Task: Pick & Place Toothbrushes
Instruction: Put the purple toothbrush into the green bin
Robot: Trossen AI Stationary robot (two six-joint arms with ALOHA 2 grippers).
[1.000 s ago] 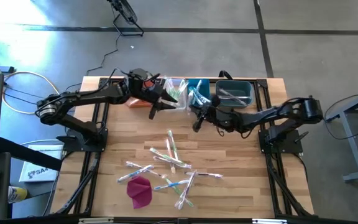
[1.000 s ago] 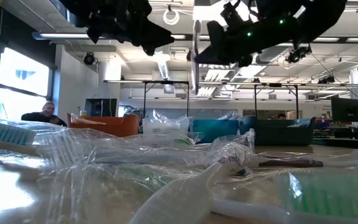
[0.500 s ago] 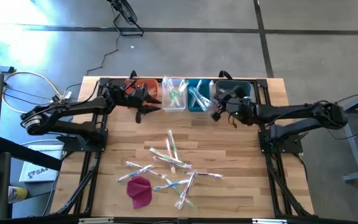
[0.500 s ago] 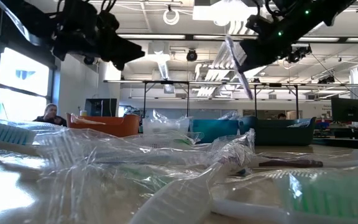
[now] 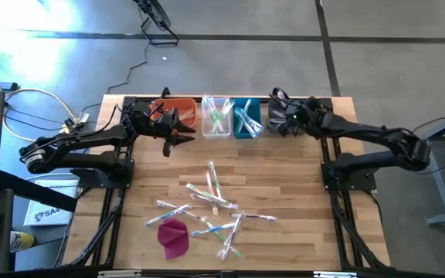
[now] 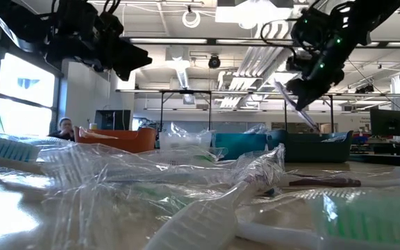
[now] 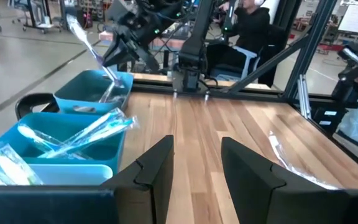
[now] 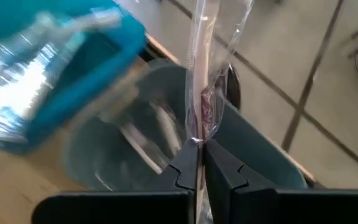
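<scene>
Over the bin row: we have both arms at the far edge of the table [image 5: 300,193], one at each end.
Left gripper [image 5: 168,147]: beside the orange bin [image 5: 182,113]; our fingers [image 7: 157,174] stand parted with nothing between them, so we judge this arm free for its next pick.
Loose toothbrushes [image 5: 211,202]: well apart from both grippers, scattered mid-table toward the near edge, with a magenta cloth [image 5: 174,237] among them.
Clear bin [image 5: 216,117] and blue bin [image 5: 246,120]: between our two grippers, each already holding wrapped brushes.
Right gripper [image 5: 278,117]: clamped shut on a wrapped pink toothbrush [image 8: 201,81], pinched partway along so it slants through the fingertips, one end above them and the other below.
Dark teal bin [image 8: 253,155]: directly under that gripper; we judge the brush is held there for a drop.
</scene>
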